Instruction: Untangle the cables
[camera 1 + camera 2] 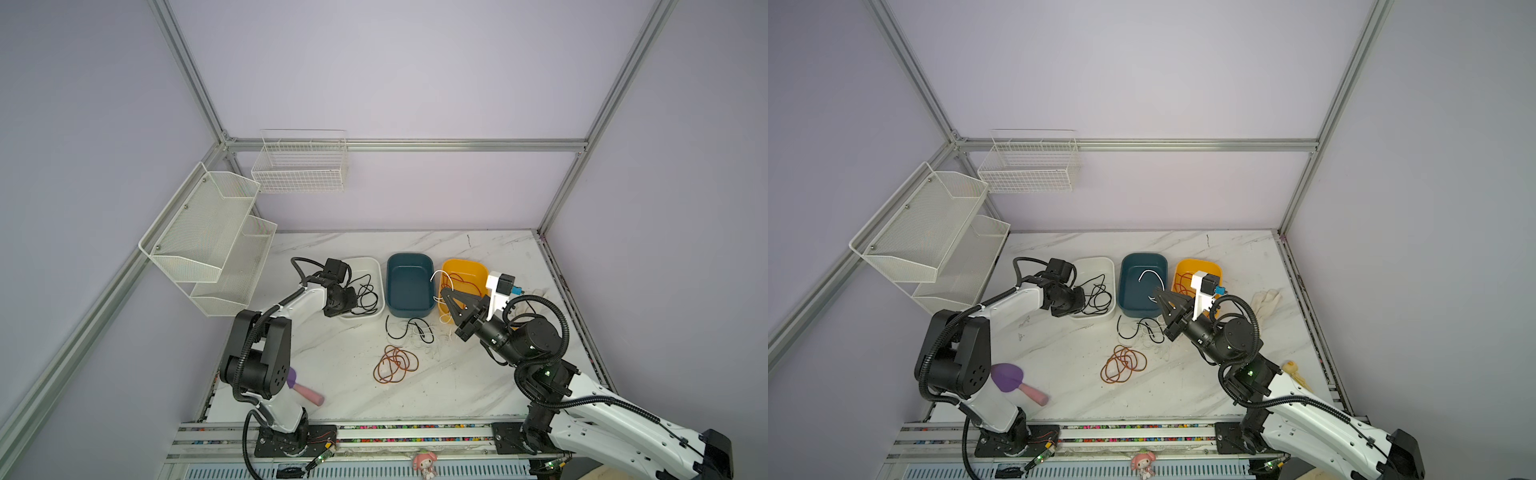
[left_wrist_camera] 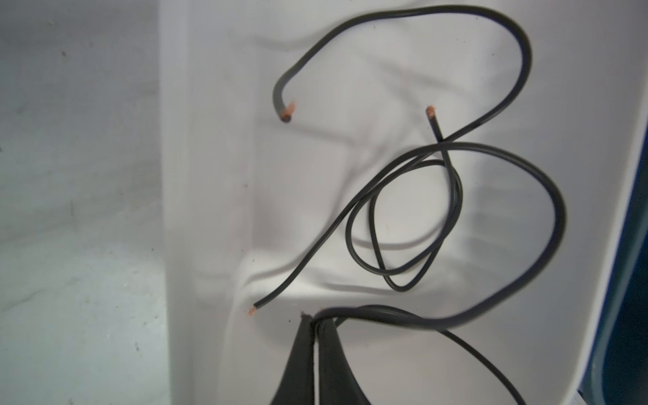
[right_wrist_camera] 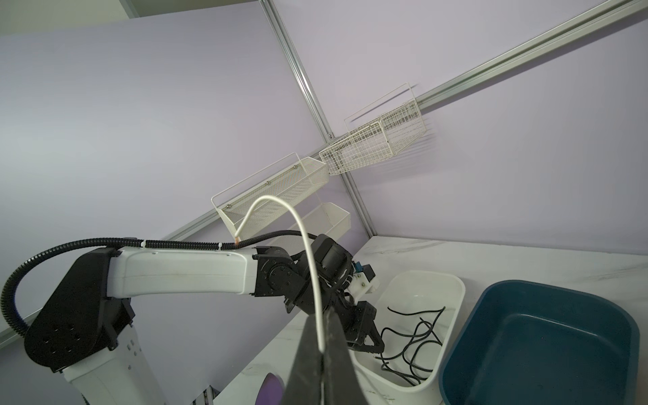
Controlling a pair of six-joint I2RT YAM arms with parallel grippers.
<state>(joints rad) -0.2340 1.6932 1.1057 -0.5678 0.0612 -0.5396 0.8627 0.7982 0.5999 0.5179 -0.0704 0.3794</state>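
Black cables [image 1: 365, 296] lie looped in the white bin [image 1: 372, 262]. My left gripper [image 1: 354, 309] reaches into that bin and is shut on one black cable [image 2: 557, 217], which is pinched at the tips of the left gripper [image 2: 317, 319]. My right gripper [image 1: 444, 291] hovers between the blue bin [image 1: 409, 257] and the yellow bin [image 1: 465, 264]. It is shut on a white cable [image 3: 308, 252] that arches up from the right gripper [image 3: 322, 326]. On the table lie a black cable [image 1: 409, 328], thin white cables [image 1: 432, 345] and an orange coil [image 1: 395, 365]. More orange cable [image 1: 465, 283] sits in the yellow bin.
A purple and pink scoop [image 1: 1017, 384] lies beside the left arm's base. A white glove [image 1: 1266, 301] and a wooden piece [image 1: 1293, 372] lie at the right. A mesh shelf [image 1: 208, 237] and a wire basket [image 1: 299, 166] hang on the walls.
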